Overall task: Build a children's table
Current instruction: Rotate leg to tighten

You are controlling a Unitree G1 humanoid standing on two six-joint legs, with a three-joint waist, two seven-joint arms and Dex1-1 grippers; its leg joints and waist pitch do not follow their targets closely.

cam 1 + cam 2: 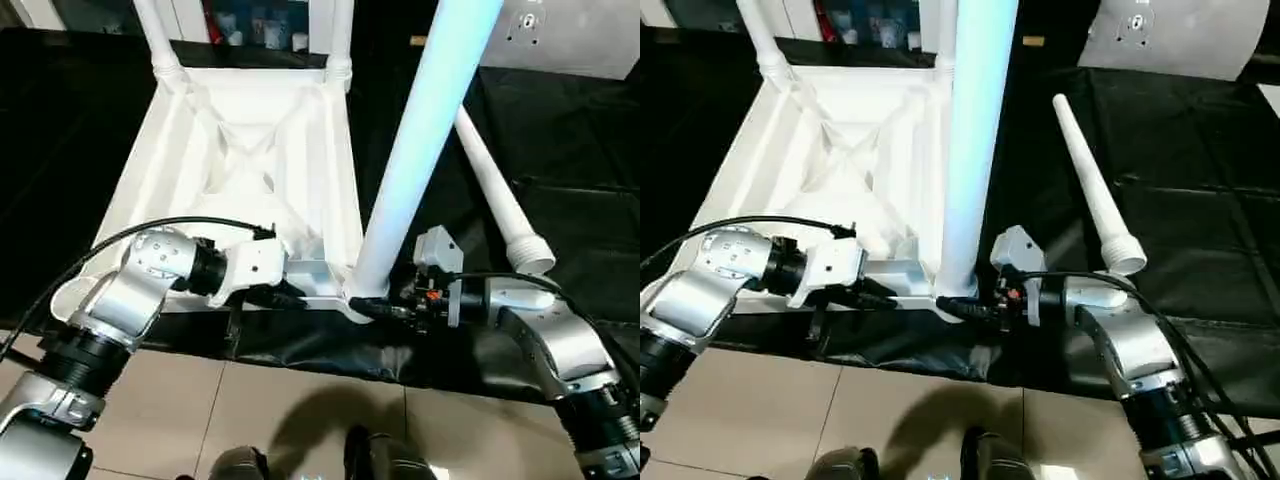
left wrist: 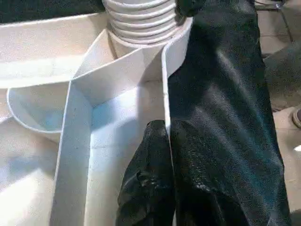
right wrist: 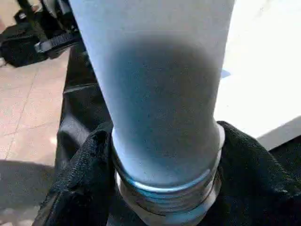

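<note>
The white table top [image 1: 250, 150] lies upside down on the black padded surface, X-ribs facing up. Two legs [image 1: 158, 40] [image 1: 342, 35] stand in its far corner sockets. A third leg [image 1: 420, 140] stands upright in the near right corner socket, its threaded end at the socket. My right gripper [image 1: 378, 308] reaches in from the right, and its black fingers [image 3: 80, 179] clasp this leg's base on both sides. My left gripper [image 2: 168, 155] is shut on the thin near rim wall of the top, one finger on each side, just left of that corner.
A fourth loose leg [image 1: 500, 200] lies on the black surface [image 1: 560, 150] to the right, flared end toward me. The padded surface ends at a tiled floor [image 1: 250, 410] close to my body. Shelves with small items stand behind the table.
</note>
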